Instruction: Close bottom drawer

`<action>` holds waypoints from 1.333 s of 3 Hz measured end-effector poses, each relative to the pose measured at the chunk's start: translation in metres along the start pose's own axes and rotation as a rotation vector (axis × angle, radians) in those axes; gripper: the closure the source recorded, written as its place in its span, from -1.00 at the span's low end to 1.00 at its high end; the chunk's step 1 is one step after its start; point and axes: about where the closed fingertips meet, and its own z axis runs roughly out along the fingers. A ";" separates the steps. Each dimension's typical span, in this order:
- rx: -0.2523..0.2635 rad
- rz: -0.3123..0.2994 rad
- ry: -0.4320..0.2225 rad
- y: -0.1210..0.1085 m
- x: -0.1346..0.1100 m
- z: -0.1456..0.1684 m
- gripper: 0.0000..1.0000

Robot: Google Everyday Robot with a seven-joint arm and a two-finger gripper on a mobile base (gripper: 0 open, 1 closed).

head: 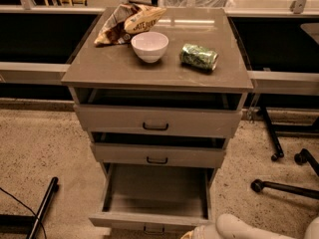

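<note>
Bottom drawer (155,195), a wide, shallow grey-taupe box with a flat front and small dark handle (153,228), stands pulled far out just up-left of the end effector (195,233), whose grip state I cannot tell, while farther above it the middle drawer (157,153) sits slightly ajar.

Cabinet top (99,76): flat grey-brown slab, carries three things. Crumpled snack bag (127,23) at back left, lying flat, close to back edge. White bowl (149,46) upright just in front of bag; touching it or not, cannot tell. Green can (199,57) on its side, right of bowl, apart from it. Speckled floor (40,143) carries cabinet; dark bar (42,208) lies at lower left, chair legs with casters (279,156) stand at right. Gripper (194,233) at bottom edge of view, low by floor, just beside front right corner of bottom drawer (154,190)
</note>
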 end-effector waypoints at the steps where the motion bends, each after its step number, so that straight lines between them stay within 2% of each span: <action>1: 0.035 0.000 -0.023 0.000 0.007 0.011 -0.25; 2: 0.039 0.001 -0.026 0.000 0.008 0.012 -0.72; 3: 0.039 0.001 -0.026 0.000 0.008 0.012 -1.00; 4: 0.039 0.000 -0.026 0.001 0.008 0.012 -1.00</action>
